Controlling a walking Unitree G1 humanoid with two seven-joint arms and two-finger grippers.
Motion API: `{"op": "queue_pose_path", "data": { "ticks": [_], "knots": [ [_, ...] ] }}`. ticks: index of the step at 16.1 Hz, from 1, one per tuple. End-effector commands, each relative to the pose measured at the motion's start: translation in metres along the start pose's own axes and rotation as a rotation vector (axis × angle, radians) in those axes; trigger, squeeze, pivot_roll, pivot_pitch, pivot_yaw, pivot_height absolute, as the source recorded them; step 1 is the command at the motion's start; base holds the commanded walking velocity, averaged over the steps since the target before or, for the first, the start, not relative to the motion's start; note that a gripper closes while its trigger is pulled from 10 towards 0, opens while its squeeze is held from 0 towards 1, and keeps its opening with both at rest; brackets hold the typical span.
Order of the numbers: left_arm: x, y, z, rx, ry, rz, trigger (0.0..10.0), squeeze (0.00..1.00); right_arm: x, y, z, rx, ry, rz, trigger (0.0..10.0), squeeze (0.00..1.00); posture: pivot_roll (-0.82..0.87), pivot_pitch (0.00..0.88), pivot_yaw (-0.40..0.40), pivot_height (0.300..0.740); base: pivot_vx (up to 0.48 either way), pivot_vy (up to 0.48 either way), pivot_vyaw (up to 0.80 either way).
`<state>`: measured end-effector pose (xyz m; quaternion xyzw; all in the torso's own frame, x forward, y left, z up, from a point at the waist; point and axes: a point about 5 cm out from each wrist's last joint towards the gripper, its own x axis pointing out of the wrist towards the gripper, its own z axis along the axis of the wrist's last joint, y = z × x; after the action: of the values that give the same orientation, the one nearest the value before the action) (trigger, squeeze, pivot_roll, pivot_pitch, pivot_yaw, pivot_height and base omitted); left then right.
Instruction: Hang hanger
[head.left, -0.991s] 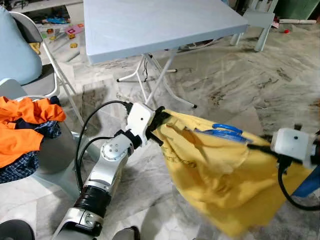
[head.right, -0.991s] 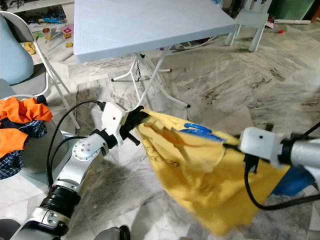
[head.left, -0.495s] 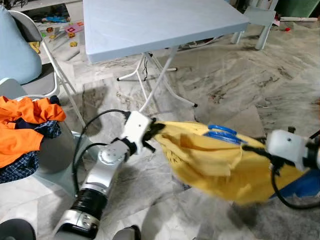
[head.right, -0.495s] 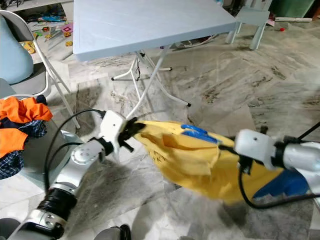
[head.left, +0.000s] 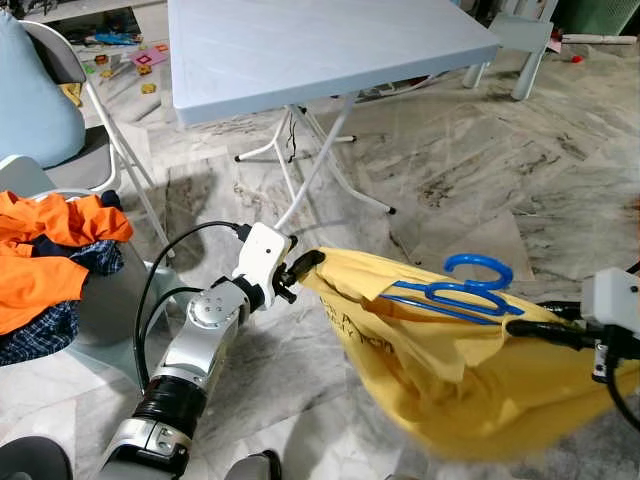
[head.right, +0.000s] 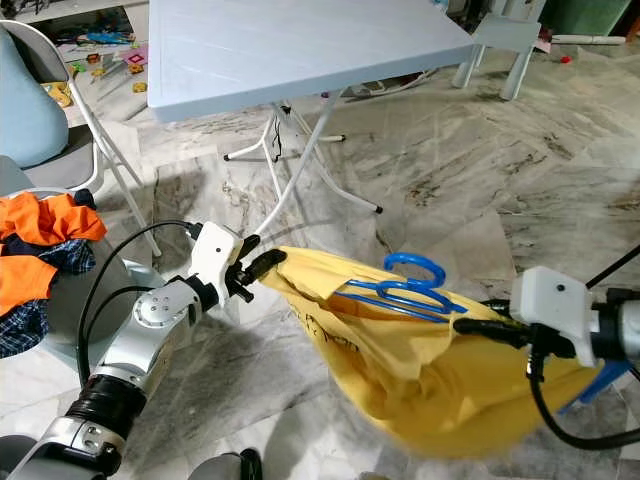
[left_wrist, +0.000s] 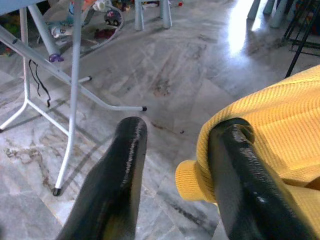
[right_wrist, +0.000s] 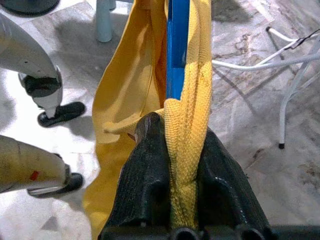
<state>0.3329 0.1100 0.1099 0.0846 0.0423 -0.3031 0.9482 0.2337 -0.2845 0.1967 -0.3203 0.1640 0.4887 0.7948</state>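
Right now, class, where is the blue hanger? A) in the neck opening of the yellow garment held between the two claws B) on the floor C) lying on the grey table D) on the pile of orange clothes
A: the blue hanger is in the neck opening of the yellow garment, stretched between the left claw and right claw.

I saw the yellow garment (head.right: 420, 370) stretched between my left end effector (head.right: 262, 265) and right end effector (head.right: 478, 328), blue hanger (head.right: 410, 290) tucked in its neck opening, above the marble floor (head.right: 480, 180). Grey worktop (head.right: 290, 45) stood behind.
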Motion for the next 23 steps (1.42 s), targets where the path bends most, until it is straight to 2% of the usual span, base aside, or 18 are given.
{"op": "queue_pose_path", "data": {
  "ticks": [1, 3, 4, 5, 7, 8, 9, 11, 12, 13, 14, 16, 18, 19, 20, 21, 22, 23],
  "knots": [
    [-0.019, 0.023, -0.026, -0.011, 0.133, 0.078, 10.0, 1.00, -0.018, -0.008, 0.015, -0.007, -0.063, -0.029, 10.0, 0.00, -0.11, 0.175, 0.020, 0.740, 0.000, 0.000, 0.00],
    [-0.023, 0.019, -0.037, -0.003, 0.204, 0.038, 10.0, 1.00, -0.021, -0.015, 0.021, -0.011, -0.101, -0.069, 10.0, 0.00, -0.11, 0.173, 0.022, 0.740, 0.000, 0.000, 0.00],
    [-0.023, 0.019, -0.037, -0.003, 0.204, 0.038, 10.0, 1.00, -0.021, -0.015, 0.021, -0.011, -0.101, -0.069, 10.0, 0.00, -0.11, 0.173, 0.022, 0.740, 0.000, 0.000, 0.00],
    [-0.023, 0.013, -0.039, -0.030, 0.206, 0.002, 10.0, 1.00, -0.020, -0.019, 0.029, 0.006, -0.162, -0.093, 10.0, 0.00, -0.11, 0.173, 0.022, 0.740, 0.000, 0.000, 0.00],
    [-0.019, 0.006, -0.033, -0.066, 0.155, -0.005, 10.0, 1.00, -0.016, -0.020, 0.031, 0.008, -0.177, -0.108, 10.0, 0.00, -0.11, 0.171, 0.019, 0.740, 0.000, 0.000, 0.00],
    [-0.016, 0.009, -0.024, -0.076, 0.094, 0.060, 10.0, 1.00, -0.011, -0.017, 0.027, 0.005, -0.152, -0.094, 10.0, 0.00, -0.11, 0.170, 0.019, 0.740, 0.000, 0.000, 0.00],
    [-0.011, 0.016, -0.004, -0.120, -0.041, 0.175, 10.0, 1.00, -0.005, -0.014, 0.021, 0.009, -0.119, -0.085, 10.0, 0.00, -0.10, 0.174, 0.016, 0.740, 0.000, 0.000, 0.00],
    [-0.010, 0.026, 0.019, -0.179, -0.196, 0.322, 10.0, 1.00, 0.005, -0.012, 0.014, 0.012, -0.082, -0.091, 10.0, 0.00, -0.10, 0.175, 0.015, 0.740, 0.000, 0.000, 0.00],
    [-0.010, 0.026, 0.019, -0.179, -0.196, 0.322, 10.0, 1.00, 0.005, -0.012, 0.014, 0.012, -0.082, -0.091, 10.0, 0.00, -0.10, 0.175, 0.015, 0.740, 0.000, 0.000, 0.00],
    [-0.012, 0.033, 0.033, -0.181, -0.265, 0.393, 10.0, 1.00, 0.013, -0.010, 0.010, 0.006, -0.041, -0.087, 10.0, 0.00, -0.10, 0.176, 0.015, 0.740, 0.000, 0.000, 0.00],
    [-0.015, 0.038, 0.066, -0.115, -0.396, 0.463, 10.0, 1.00, 0.033, -0.002, 0.005, -0.029, 0.021, -0.062, 10.0, 0.00, -0.10, 0.175, 0.015, 0.740, 0.000, 0.000, 0.00],
    [-0.014, 0.034, 0.077, -0.078, -0.434, 0.446, 10.0, 1.00, 0.040, -0.002, 0.006, -0.025, 0.012, -0.076, 10.0, 0.00, -0.10, 0.174, 0.014, 0.740, 0.000, 0.000, 0.00],
    [-0.009, 0.014, 0.092, -0.097, -0.503, 0.366, 10.0, 1.00, 0.054, -0.005, 0.003, -0.041, 0.039, -0.142, 10.0, 0.00, -0.10, 0.175, 0.012, 0.740, 0.000, 0.000, 0.00],
    [-0.003, -0.012, 0.094, -0.178, -0.511, 0.215, 10.0, 1.00, 0.060, -0.009, 0.002, -0.045, 0.041, -0.191, 10.0, 0.00, -0.10, 0.174, 0.010, 0.740, 0.000, 0.000, 0.00],
    [0.001, -0.030, 0.086, -0.197, -0.454, 0.107, 10.0, 1.00, 0.061, -0.013, 0.002, -0.044, 0.046, -0.215, 10.0, 0.00, -0.09, 0.173, 0.009, 0.740, 0.000, 0.000, 0.00],
    [0.004, -0.052, 0.068, -0.178, -0.341, -0.011, 10.0, 1.00, 0.064, -0.017, 0.003, -0.050, 0.046, -0.249, 10.0, 0.00, -0.09, 0.173, 0.009, 0.740, 0.000, 0.000, 0.00],
    [0.003, -0.062, 0.053, -0.125, -0.270, -0.053, 10.0, 1.00, 0.065, -0.020, 0.006, -0.054, 0.034, -0.272, 10.0, 0.00, -0.10, 0.174, 0.009, 0.740, 0.000, 0.000, 0.00],
    [0.001, -0.064, 0.035, -0.172, -0.194, -0.022, 10.0, 1.00, 0.065, -0.024, 0.011, -0.044, 0.015, -0.289, 10.0, 0.00, -0.10, 0.174, 0.009, 0.740, 0.000, 0.000, 0.00]
  ]
}}
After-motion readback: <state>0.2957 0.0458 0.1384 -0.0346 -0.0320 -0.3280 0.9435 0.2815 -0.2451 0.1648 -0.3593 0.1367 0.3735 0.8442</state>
